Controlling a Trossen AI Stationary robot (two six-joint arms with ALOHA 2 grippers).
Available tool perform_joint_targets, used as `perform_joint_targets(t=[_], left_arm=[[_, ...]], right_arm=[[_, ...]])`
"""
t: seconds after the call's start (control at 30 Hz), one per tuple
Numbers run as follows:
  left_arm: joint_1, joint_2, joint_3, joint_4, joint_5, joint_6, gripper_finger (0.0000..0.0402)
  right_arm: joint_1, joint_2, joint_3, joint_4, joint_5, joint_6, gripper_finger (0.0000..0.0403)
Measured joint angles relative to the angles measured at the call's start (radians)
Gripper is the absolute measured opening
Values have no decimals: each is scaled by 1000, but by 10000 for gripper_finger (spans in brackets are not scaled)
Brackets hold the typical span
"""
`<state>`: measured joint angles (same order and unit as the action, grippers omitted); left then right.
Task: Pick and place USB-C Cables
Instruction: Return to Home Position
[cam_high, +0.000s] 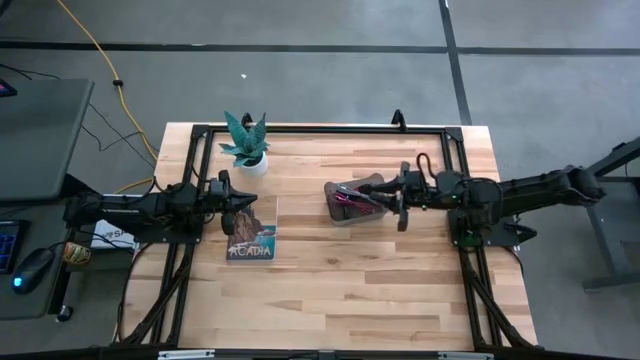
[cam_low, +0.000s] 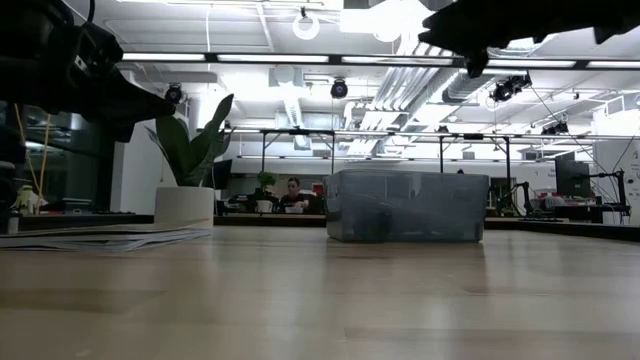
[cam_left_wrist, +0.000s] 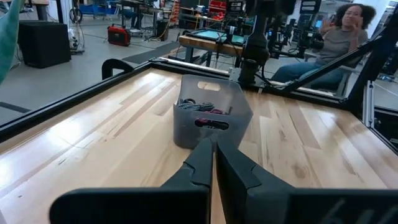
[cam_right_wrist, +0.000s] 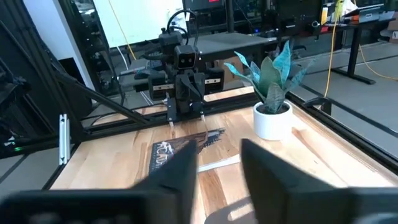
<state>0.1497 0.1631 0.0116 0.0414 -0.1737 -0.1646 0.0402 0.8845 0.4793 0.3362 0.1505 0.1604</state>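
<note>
A translucent grey bin (cam_high: 345, 190) stands on its base right of the table's middle. Several bundled USB-C cables (cam_left_wrist: 198, 106) lie in it, dark grey and red among them (cam_high: 352, 199). My right gripper (cam_right_wrist: 217, 168) hovers level by the bin's right end (cam_high: 388, 198), raised above the table. Its fingers are open with nothing between them. My left gripper (cam_left_wrist: 213, 158) is shut and empty. It waits over the book at the left (cam_high: 247, 207), pointing across the table at the bin.
A book (cam_high: 251, 232) lies flat under my left gripper. A potted plant (cam_high: 247, 145) stands at the far left. A black frame (cam_high: 300, 128) rims the table. A yellow cord (cam_high: 100, 60) runs on the floor. A person (cam_left_wrist: 345, 37) sits beyond the table.
</note>
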Motion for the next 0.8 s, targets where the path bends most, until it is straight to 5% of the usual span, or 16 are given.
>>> perform_joint_targets(t=[0.17,0.8], left_arm=[[0,0,0,0,0,0,1],[0,0,0,0,0,0,3]], right_arm=[[0,-143,0,-186,9,18,11],[0,-526,-48,-437,52,31,1]])
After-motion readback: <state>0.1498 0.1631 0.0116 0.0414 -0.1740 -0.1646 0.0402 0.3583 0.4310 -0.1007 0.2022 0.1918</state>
